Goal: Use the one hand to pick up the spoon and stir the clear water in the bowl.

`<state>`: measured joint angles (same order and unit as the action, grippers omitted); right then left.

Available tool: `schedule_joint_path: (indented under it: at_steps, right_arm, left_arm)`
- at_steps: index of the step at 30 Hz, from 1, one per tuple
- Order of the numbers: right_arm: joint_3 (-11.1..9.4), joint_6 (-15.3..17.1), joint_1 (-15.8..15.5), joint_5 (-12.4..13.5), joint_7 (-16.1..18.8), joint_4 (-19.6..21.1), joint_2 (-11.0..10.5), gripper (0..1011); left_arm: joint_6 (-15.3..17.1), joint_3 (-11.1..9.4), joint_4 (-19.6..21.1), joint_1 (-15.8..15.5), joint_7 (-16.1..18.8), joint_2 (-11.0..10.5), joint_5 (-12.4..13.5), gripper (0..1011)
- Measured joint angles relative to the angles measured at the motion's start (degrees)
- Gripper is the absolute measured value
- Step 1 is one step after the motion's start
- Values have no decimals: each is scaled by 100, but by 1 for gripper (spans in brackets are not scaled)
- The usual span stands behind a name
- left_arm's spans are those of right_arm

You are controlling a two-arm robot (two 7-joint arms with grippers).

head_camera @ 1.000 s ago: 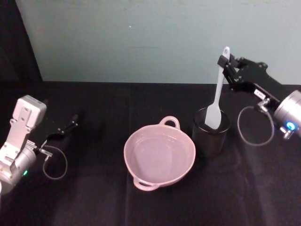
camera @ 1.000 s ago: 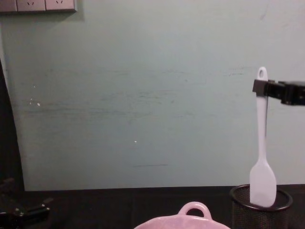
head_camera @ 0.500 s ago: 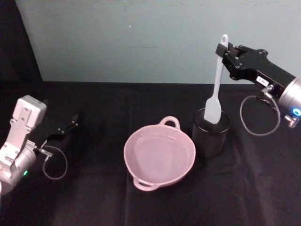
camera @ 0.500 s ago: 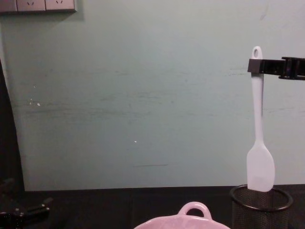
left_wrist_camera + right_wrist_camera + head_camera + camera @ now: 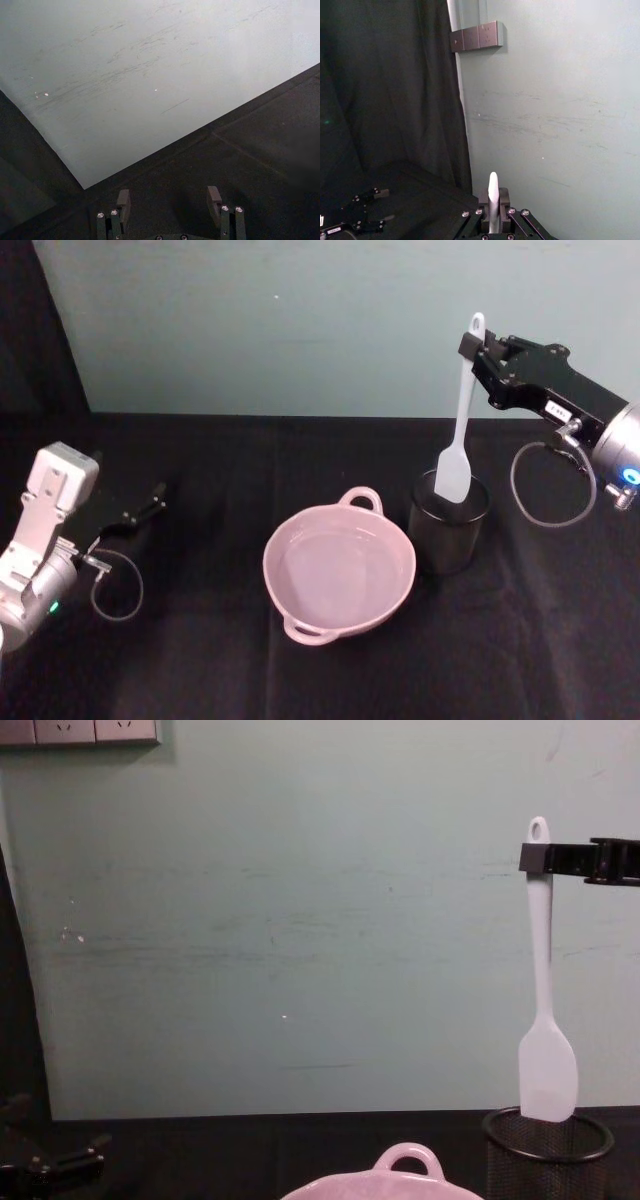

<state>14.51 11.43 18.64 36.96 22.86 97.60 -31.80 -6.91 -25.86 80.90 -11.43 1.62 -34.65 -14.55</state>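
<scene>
Ends in long black two-finger grippers, the right gripper [image 5: 470,348] with white label [image 5: 553,412], silver wrist [image 5: 622,435] and blue light [image 5: 628,477]. Bears a pale grey block [image 5: 58,480] by the left gripper [image 5: 152,507], thin cable loops [image 5: 553,527], silver screws [image 5: 100,215].

The table [image 5: 200,660] is covered by a black cloth that runs back to a pale green wall. Two items stand directly on it. A pale pink bowl [image 5: 283,543] holding clear water sits near centre. A black wire-mesh cup [image 5: 445,538] stands upright just beside it, to the right. Contact between them cannot be confirmed.
</scene>
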Motion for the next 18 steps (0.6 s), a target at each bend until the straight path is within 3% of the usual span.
schedule_joint_path:
  at_steps: [18]
  right_arm:
    - [22,-38,-10,12,0,-2,2,124]
  left_arm:
    - [0,0,0,0,0,0,0,1005]
